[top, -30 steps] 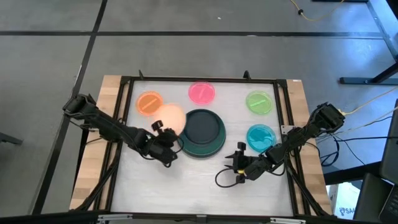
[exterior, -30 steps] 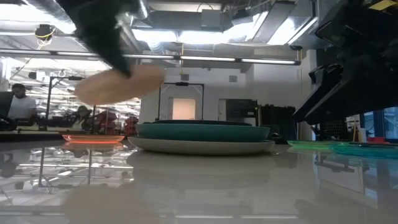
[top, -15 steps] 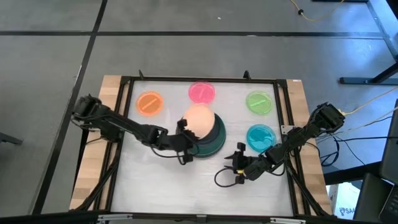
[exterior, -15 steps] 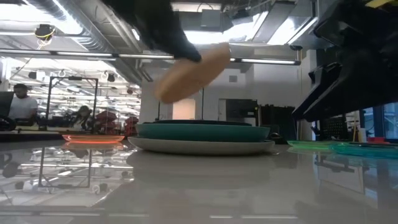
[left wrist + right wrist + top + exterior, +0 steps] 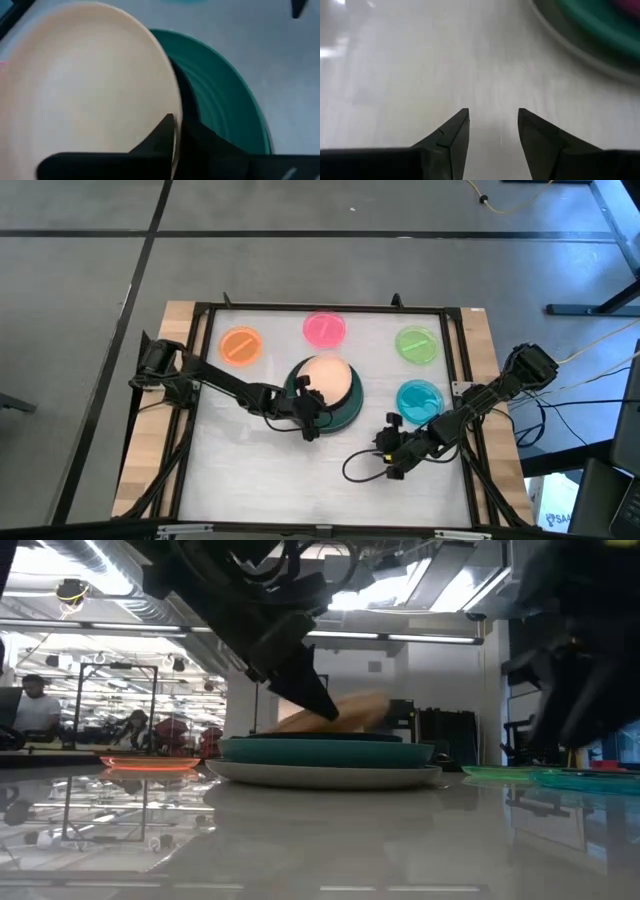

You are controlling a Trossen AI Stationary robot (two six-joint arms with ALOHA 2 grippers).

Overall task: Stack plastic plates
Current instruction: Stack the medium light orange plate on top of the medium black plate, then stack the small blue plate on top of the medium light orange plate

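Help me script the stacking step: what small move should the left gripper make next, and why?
Probably lower slightly and open. The left gripper holds the peach plate by its rim, tilted over the stack, with its far edge nearly down.

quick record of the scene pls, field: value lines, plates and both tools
stack: dark green plate on grey plate, table centre
peach plate: tilted over the stack, gripped at its rim by left tool
left tool: shut on peach plate
right tool: open, low over bare table near the cyan plate, holding nothing
loose plates: orange plate, pink plate, light green plate, cyan plate
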